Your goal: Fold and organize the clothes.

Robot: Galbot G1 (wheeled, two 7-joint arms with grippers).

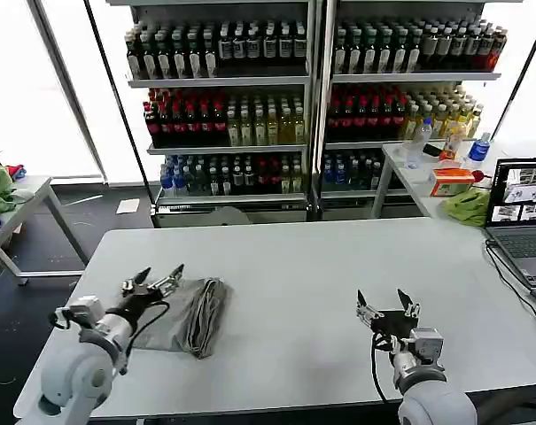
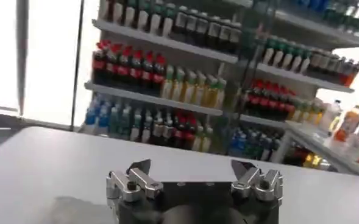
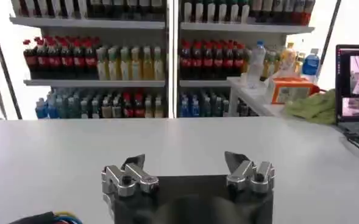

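One folded shirt (image 1: 190,316) beside left claw (image 1: 161,280)

A white table (image 1: 285,266) carries a folded grey shirt (image 1: 192,314) near its left front and a laptop (image 1: 520,217) with cables at its right edge.

A light grey shirt (image 1: 190,317) lies folded into a compact bundle with rumpled ridges along one side, flat on the white table, just beside and partly beneath the left gripper (image 1: 155,282), well apart from the right gripper (image 1: 384,304).
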